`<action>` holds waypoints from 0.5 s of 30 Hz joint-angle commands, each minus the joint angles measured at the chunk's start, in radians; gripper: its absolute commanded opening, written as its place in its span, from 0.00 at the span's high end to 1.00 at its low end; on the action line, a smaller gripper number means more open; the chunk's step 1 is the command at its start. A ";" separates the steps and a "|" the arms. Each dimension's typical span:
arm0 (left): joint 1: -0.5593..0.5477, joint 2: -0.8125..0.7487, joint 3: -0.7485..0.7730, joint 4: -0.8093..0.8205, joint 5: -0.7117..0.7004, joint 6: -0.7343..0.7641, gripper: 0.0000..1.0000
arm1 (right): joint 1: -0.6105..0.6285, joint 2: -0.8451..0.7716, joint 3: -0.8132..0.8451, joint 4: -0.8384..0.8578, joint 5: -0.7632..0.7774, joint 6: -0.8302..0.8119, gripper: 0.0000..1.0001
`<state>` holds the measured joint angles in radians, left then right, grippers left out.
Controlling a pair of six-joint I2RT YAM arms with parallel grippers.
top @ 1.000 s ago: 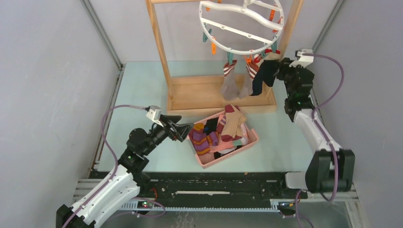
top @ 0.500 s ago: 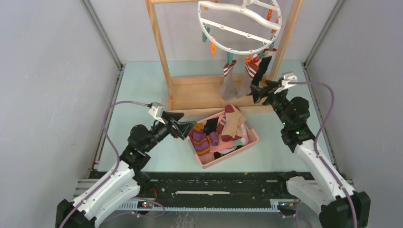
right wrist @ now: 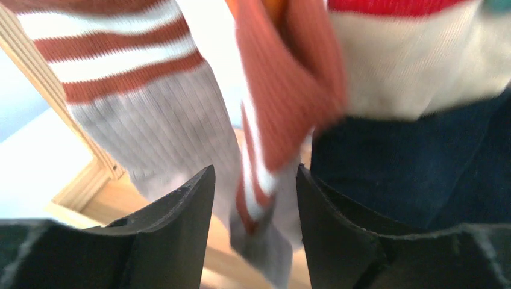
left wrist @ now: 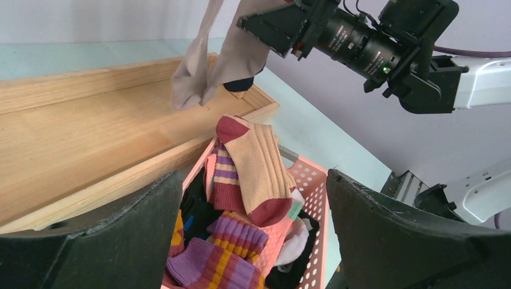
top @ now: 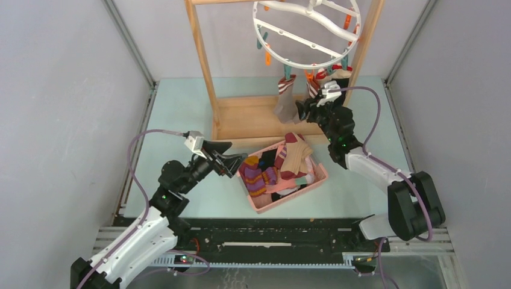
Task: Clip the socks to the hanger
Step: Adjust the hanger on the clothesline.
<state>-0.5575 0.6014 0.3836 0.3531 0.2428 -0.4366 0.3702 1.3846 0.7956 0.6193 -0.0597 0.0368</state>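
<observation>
Hovering among clipped socks under the hanger, the right gripper stands part-open, empty; the left gripper gapes empty over the basket. A snag could tug hung socks loose.

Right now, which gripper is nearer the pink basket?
Left. The left gripper sits right beside the basket; the right gripper is farther back, among the hanging socks.

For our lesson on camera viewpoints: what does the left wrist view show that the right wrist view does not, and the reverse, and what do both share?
Only left wrist: the pink basket of loose socks and the right arm. Only right wrist: the red and cream cuff of the navy sock, close up. Both: the grey hanging socks and the wooden base.
</observation>
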 commanded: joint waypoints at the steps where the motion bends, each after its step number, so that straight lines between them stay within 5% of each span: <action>1: 0.003 -0.030 0.052 -0.011 -0.009 0.013 0.07 | 0.043 0.015 0.060 0.182 0.166 -0.019 0.48; 6: 0.002 -0.044 0.045 -0.021 -0.017 0.019 0.07 | 0.040 -0.035 0.055 0.112 0.213 -0.035 0.88; 15: 0.002 -0.001 0.048 0.022 0.005 0.009 0.07 | -0.100 -0.165 0.027 -0.058 0.220 -0.021 1.00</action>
<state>-0.5575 0.5854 0.3836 0.3309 0.2398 -0.4366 0.3515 1.2827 0.8230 0.6144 0.1219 0.0029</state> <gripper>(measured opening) 0.929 0.029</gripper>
